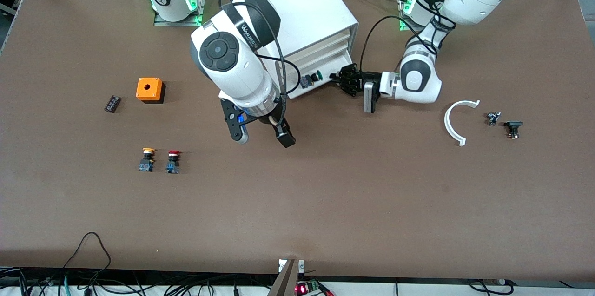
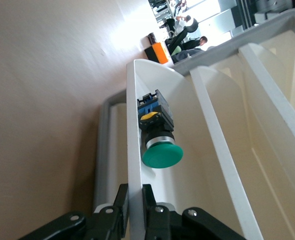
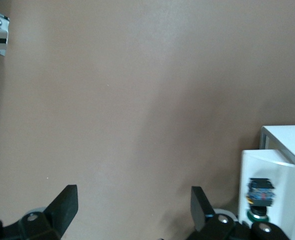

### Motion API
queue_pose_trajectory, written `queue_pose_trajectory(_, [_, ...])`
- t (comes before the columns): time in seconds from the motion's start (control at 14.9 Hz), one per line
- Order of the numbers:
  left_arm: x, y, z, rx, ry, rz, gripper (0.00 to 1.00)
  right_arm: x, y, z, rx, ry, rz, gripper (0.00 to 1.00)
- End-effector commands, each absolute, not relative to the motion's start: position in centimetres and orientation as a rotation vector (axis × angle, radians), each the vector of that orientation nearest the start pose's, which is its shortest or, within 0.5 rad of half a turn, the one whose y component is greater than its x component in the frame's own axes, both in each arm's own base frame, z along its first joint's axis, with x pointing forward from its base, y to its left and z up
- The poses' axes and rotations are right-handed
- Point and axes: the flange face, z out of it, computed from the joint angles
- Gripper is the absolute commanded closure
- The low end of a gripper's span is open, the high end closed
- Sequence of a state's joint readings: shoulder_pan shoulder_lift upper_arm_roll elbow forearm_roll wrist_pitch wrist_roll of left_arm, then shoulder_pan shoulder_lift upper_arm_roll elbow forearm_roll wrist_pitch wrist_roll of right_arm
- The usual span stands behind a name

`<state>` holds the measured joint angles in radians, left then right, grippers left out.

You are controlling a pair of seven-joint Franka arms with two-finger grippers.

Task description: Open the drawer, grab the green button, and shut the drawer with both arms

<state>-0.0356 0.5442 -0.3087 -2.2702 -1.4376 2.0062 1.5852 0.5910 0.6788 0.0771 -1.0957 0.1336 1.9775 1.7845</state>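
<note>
- Front view: the large white box-shaped cabinet [image 1: 297,22] stands on the brown surface [image 1: 325,194] between the two arm bases. Its lowest off-white drawer [image 1: 320,75] is pulled out, and the small green-capped push button [image 1: 316,75] lies in it.
- The left arm's black pincer [image 1: 338,79] is at the drawer's front, at the corner toward the left arm's end.
- The right arm's black pincer [image 1: 261,134] hangs over bare surface just in front of the cabinet, its fingers spread wide with nothing between them.
- Toward the right arm's end sit an orange box with a round hole [image 1: 149,89], a small dark block [image 1: 112,103], a yellow-capped button [image 1: 147,159] and a red-capped button [image 1: 173,161]; the two buttons stand side by side, nearer the camera than the box.
- Toward the left arm's end lie a white curved plastic strip [image 1: 453,124] and two small dark parts [image 1: 504,124].
- Left wrist view: the left pincer [image 2: 135,202] is closed on the drawer's thin white front wall [image 2: 132,150], a finger on each face. The green button [image 2: 157,135] lies on its side inside the drawer [image 2: 197,150], against that wall.
- Right wrist view: the right pincer [image 3: 132,207] is open over the surface [image 3: 137,100]; the drawer [image 3: 277,185] and button [image 3: 260,200] show at the edge.
</note>
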Motion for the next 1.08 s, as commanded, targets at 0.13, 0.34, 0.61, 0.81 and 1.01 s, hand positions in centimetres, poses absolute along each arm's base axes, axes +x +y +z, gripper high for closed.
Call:
queue_pose_trajectory(0.13, [48.1,-19.3,12.7,1.855,-0.724,0.090,0.99,58.6,50.7,42.5,-2.412,1.596,0.122,0.00])
queue_pose_trajectory(0.34, [49.6,-18.9,12.3,1.871,-0.734,0.075,0.99,56.7,53.1,40.2,-2.480,1.564,0.100,0.00])
queue_pose_trajectory(0.61, [50.2,-18.7,12.3,1.873,-0.730,0.084,0.79,54.8,55.9,35.9,-2.510,1.599,0.027,0.00])
queue_pose_trajectory(0.81, [50.5,-18.5,13.1,1.866,-0.739,0.097,0.00,54.1,56.9,34.0,-2.500,1.626,0.038,0.00])
queue_pose_trajectory(1.01, [50.6,-17.8,14.0,1.817,-0.722,0.092,0.00,52.6,58.1,31.7,-2.535,1.642,0.057,0.00])
